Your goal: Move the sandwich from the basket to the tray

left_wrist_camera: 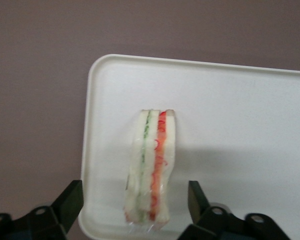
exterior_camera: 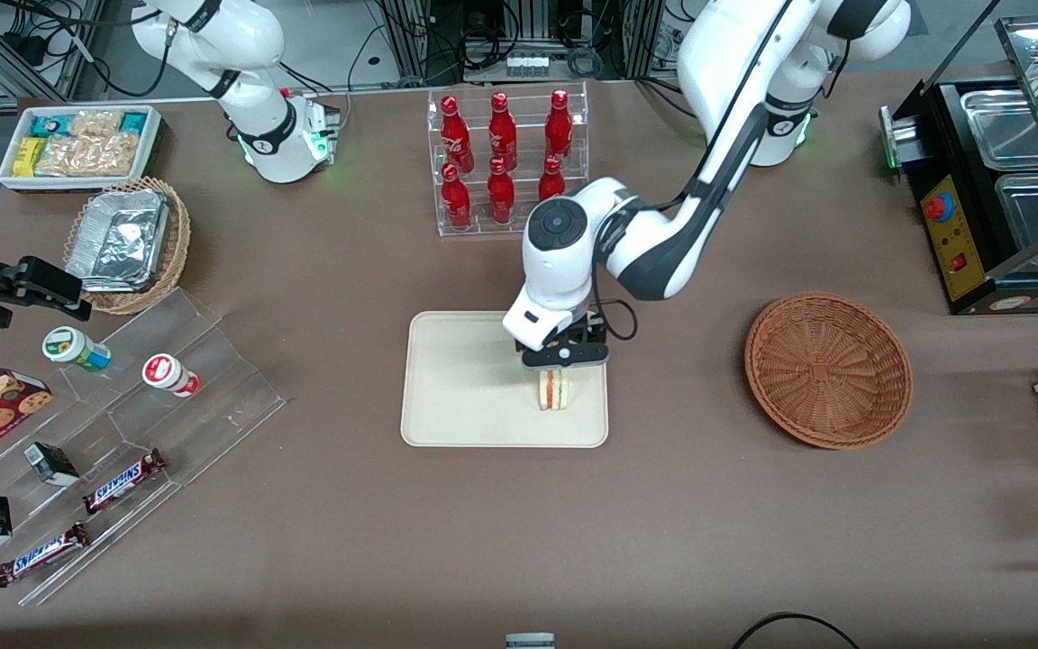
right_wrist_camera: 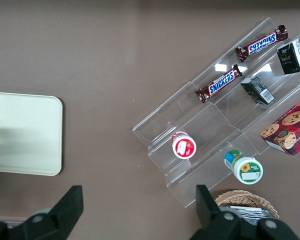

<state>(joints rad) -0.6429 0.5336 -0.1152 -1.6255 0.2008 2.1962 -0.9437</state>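
Sandwich (exterior_camera: 554, 390) stands near tray (exterior_camera: 447, 397) edge, spread hand (exterior_camera: 564, 361) just above.

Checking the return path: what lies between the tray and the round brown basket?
Only bare table, per the front view, between tray and basket. The open gripper hangs over the sandwich.

Brown surface (exterior_camera: 348, 505). Tray (exterior_camera: 456, 388) sits mid-surface, gripper (exterior_camera: 564, 359) above it, jaws spread. Basket (exterior_camera: 828, 370) toward working arm's end, well apart from tray. Bottle rack (exterior_camera: 508, 162) near the robots' edge. Clear stepped display (exterior_camera: 150, 379) and foil basket (exterior_camera: 127, 243) toward parked arm's end.
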